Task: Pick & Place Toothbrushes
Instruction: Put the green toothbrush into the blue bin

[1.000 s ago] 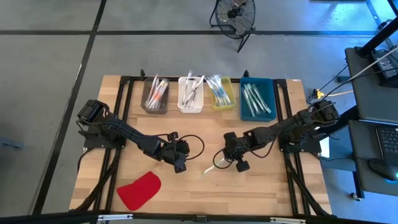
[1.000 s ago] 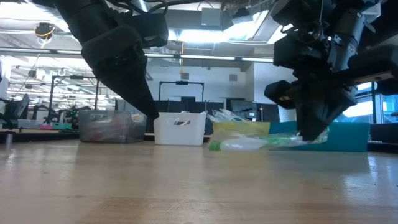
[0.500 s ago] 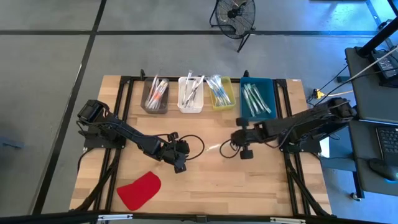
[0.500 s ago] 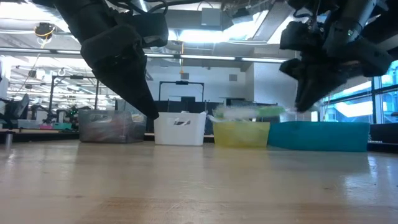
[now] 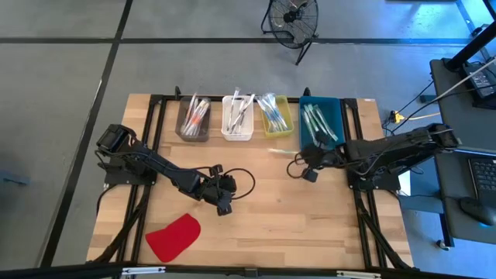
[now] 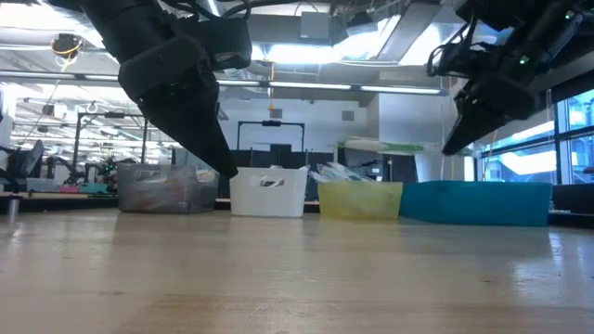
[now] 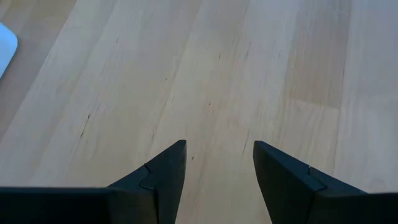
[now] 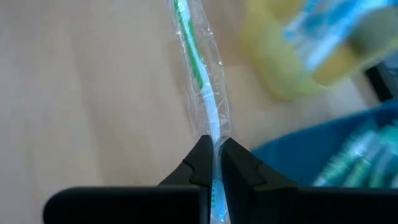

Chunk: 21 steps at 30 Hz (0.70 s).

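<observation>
We see the pale wooden table evenly lit from overhead, with only faint shadows. In the low view, bright ceiling lights glare and both arms are dark silhouettes. The yellow rectangular bin looks blurred, perhaps out of focus.

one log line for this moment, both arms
right gripper: shut on green toothbrush, lifted near blue bin | left gripper: open, empty, low over table
</observation>
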Each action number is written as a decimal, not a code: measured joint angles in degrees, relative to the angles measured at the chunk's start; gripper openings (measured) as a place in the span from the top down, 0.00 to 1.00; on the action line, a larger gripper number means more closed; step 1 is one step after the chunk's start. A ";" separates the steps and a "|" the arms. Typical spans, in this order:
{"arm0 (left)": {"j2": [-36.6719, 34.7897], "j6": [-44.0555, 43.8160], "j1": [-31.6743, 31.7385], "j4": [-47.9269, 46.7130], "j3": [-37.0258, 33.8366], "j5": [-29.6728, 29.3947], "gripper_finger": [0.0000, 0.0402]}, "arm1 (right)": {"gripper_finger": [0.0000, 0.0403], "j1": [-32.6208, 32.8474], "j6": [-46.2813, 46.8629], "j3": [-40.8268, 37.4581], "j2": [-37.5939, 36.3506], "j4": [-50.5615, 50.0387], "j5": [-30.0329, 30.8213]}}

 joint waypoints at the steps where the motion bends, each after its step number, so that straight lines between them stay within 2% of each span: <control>1: -0.02 0.00 0.02 -0.02 0.00 0.00 0.55 | 0.95 -0.44 0.93 -0.34 -0.52 0.05 1.22; 14: 0.00 0.02 0.02 -0.04 0.00 0.02 0.55 | 0.96 -9.39 17.14 -1.02 -2.04 -2.62 15.22; 21: 0.00 0.02 0.02 -0.07 0.00 0.02 0.55 | 0.95 -17.09 20.99 -1.02 -2.04 -5.33 13.89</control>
